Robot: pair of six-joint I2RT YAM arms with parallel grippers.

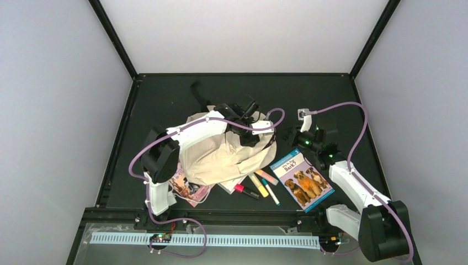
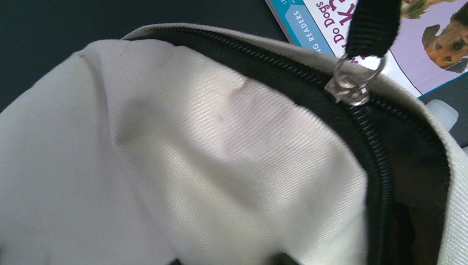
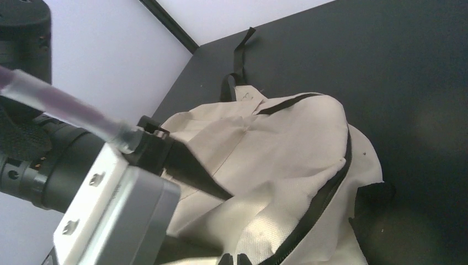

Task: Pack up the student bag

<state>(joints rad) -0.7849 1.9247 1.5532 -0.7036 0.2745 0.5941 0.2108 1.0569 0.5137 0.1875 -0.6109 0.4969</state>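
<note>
Left claw (image 1: 249, 139) sits on cream-beige fabric backpack (image 1: 215, 154) at its dark zipper (image 2: 364, 127); jaw state undeterminable. Right claw (image 1: 291, 136) closed, just beside.

student bag (image 1: 218, 154): crumpled, middle of the counter (image 1: 165, 94)
left end effector (image 1: 246, 113): over the bag's far edge
dog book (image 1: 302, 180): right of bag
markers (image 1: 259, 185): between bag and book

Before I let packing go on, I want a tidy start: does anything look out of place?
Yes. The student bag lies slumped and crumpled on top of a magazine, which pokes out from under its near-left edge, so it looks pinned rather than free to pack. The markers lie loose beside the bag.
</note>
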